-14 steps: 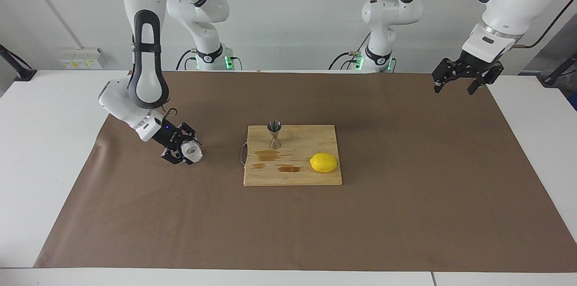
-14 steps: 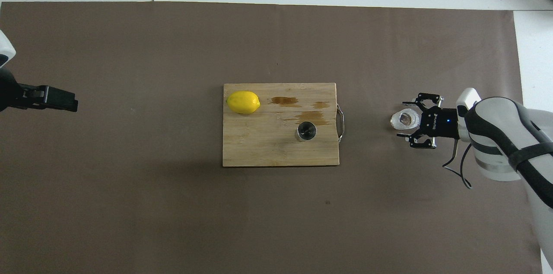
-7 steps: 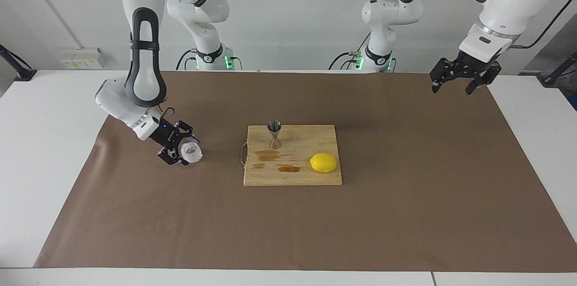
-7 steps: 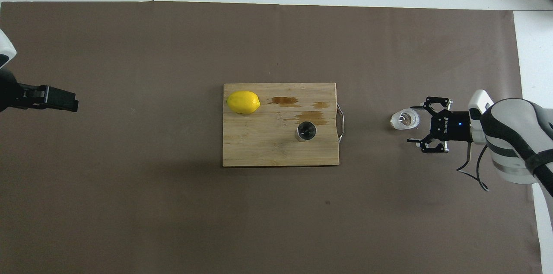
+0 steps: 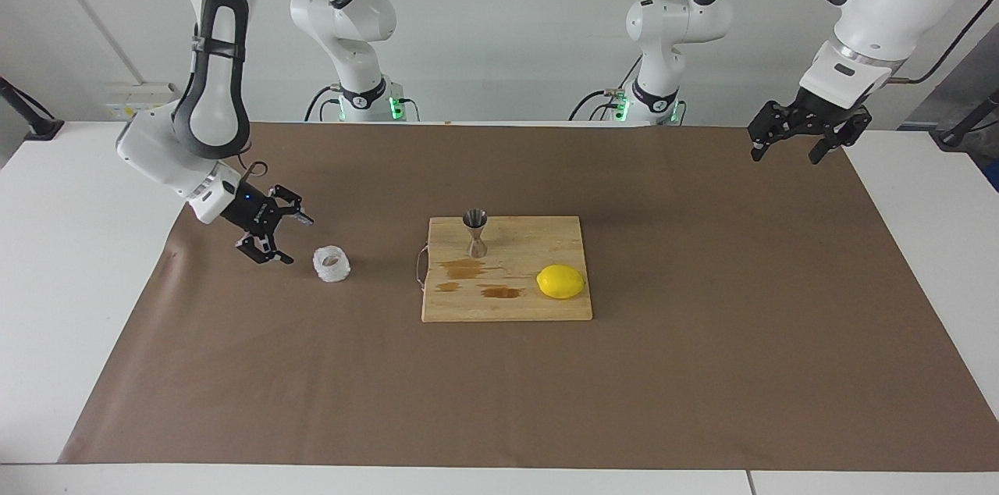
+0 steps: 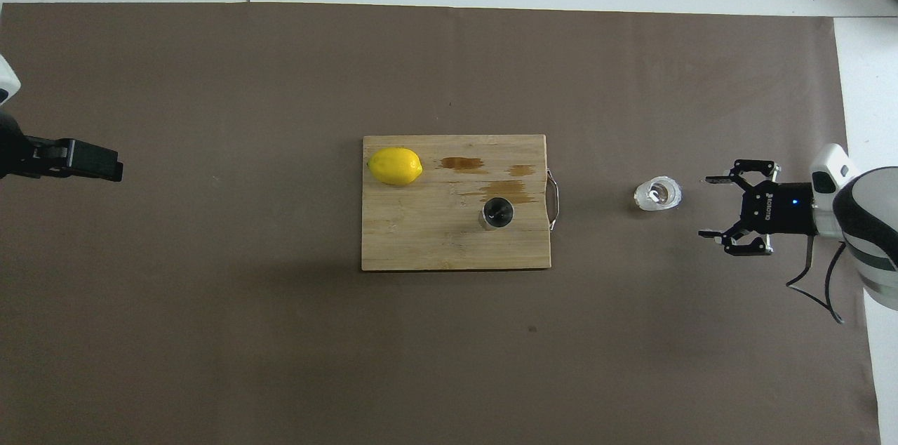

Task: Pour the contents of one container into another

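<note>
Glass cup [image 5: 332, 264]: upright on the surface [image 5: 702, 370], apart from both tools.
Right tool [image 5: 282, 240]: released, beside the cup (empty).
Left tool [image 5: 785, 144]: released, waiting.
Steel jigger [image 5: 475, 233]: upright on the cutting board [image 5: 546, 237].

1. Both arms are glossy white, built of rounded segments with dark grey bands at the joints.
2. Each base shows a green light, with black cables trailing beside it.
3. The right gripper [image 5: 275, 237] is black, with a small blue light just above it.
4. The left gripper [image 5: 804, 137] is black, below a white wrist with a looping black cable.
</note>
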Available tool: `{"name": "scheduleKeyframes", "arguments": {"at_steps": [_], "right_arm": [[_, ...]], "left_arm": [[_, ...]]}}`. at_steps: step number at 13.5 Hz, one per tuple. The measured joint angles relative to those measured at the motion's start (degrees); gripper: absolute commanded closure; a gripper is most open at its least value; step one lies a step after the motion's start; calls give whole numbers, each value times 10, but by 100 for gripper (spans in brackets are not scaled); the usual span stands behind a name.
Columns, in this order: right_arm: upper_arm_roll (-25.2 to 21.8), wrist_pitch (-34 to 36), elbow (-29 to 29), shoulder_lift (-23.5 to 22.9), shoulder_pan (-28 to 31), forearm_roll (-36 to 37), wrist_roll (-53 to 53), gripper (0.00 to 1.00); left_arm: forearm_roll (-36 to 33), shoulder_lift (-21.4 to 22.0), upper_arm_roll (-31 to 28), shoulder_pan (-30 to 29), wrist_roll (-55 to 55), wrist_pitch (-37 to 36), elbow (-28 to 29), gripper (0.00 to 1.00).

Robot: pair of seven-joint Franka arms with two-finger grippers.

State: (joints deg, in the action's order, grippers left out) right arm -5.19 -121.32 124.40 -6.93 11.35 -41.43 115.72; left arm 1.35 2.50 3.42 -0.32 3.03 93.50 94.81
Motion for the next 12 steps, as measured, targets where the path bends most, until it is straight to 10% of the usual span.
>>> {"name": "scheduleKeyframes", "arguments": {"at_steps": [12], "right_arm": [[9, 80, -143, 48, -46, 263, -697, 0]], "left_arm": [[0, 0, 0, -1, 0, 0, 6, 0]]}}
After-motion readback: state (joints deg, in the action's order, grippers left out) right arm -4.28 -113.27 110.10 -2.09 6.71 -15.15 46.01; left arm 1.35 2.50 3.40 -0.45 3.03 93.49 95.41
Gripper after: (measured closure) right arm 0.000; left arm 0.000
